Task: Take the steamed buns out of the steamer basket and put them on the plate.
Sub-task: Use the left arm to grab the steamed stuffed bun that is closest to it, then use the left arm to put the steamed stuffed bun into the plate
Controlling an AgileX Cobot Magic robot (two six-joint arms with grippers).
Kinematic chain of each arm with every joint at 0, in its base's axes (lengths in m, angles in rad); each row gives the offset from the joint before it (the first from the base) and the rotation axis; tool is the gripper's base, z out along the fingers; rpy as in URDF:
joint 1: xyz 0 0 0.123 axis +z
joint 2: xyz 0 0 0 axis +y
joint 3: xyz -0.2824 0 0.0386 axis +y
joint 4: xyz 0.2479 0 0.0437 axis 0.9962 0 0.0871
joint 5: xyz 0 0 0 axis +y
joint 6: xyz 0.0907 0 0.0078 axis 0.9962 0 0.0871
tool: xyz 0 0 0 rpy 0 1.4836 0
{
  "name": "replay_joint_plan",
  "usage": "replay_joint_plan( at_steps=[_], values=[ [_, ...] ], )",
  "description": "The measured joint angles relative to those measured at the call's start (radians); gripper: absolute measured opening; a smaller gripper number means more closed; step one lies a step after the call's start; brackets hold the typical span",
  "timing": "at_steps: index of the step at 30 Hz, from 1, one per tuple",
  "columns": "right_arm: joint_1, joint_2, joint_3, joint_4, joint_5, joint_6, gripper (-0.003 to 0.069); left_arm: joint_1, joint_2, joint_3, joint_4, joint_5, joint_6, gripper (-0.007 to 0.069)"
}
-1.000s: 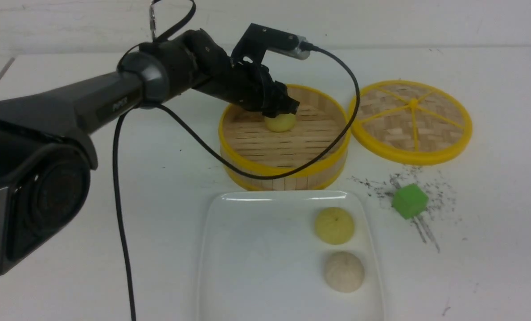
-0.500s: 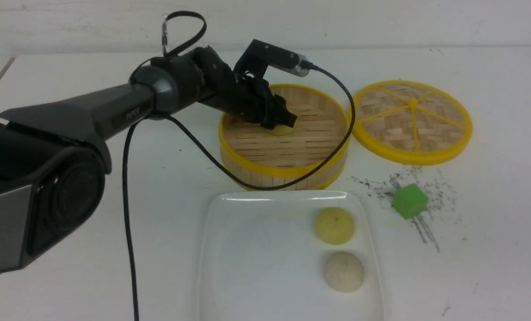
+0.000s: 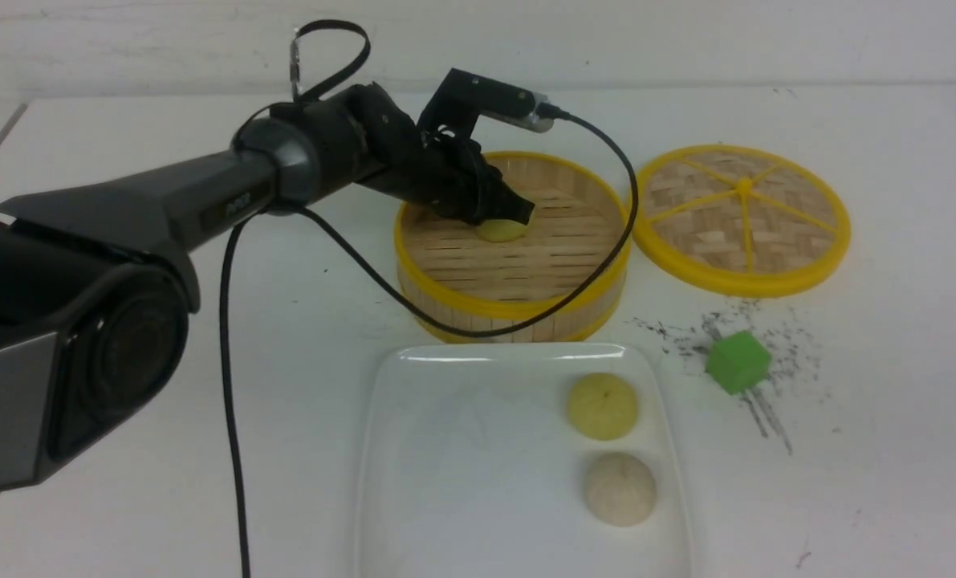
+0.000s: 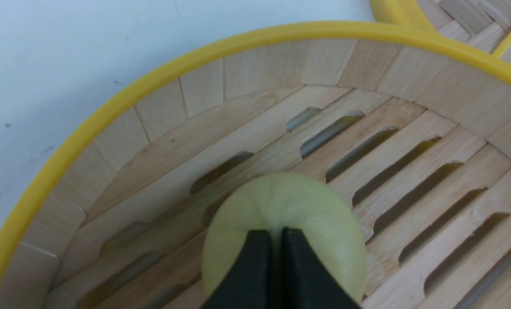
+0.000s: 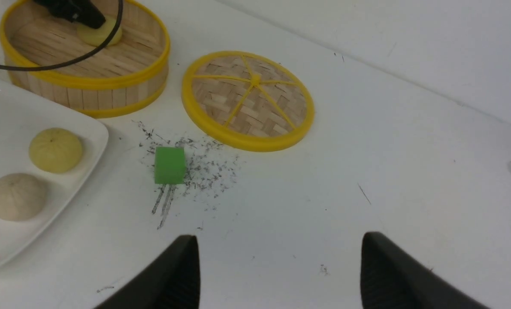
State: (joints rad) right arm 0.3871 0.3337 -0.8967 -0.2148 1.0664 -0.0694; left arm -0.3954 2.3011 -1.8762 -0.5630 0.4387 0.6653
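Note:
A pale yellow-green steamed bun [image 3: 502, 231] lies on the slatted floor of the steamer basket [image 3: 510, 309]. My left gripper [image 3: 518, 213] reaches down into the basket and is shut on that bun's top. In the left wrist view its fingertips [image 4: 255, 240] stand almost together, pinching a fold of the bun [image 4: 281, 201] inside the basket wall [image 4: 109, 111]. Two more buns rest on the right side of the white plate [image 3: 461, 449], one yellow-green [image 3: 602, 405] and one off-white [image 3: 620, 488]. My right gripper [image 5: 279, 240] hangs open over bare table, out of the front view.
The woven basket lid [image 3: 741, 217] lies flat to the right of the basket. A green cube [image 3: 737, 361] sits among black scuff marks right of the plate. The left arm's black cable [image 3: 526, 321] drapes over the basket's front rim.
My left gripper has dropped lower into the basket onto the bun, and its jaws have gone from open to shut on it. The right gripper has not moved.

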Motion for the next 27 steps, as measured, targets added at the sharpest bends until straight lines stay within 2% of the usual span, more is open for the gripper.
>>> replay_joint_plan(
  at_steps=[13, 27],
  values=[
    [0.0, 0.0, 0.0, 0.0, -0.003, -0.012, 0.0495, 0.0, -0.211, 0.004, 0.061, 0.143, -0.022, 0.002],
    [0.0, 0.0, 0.0, 0.0, -0.007, -0.015, 0.0495, 0.002, -0.504, 0.004, 0.314, 0.494, -0.321, 0.0022]
  ],
)
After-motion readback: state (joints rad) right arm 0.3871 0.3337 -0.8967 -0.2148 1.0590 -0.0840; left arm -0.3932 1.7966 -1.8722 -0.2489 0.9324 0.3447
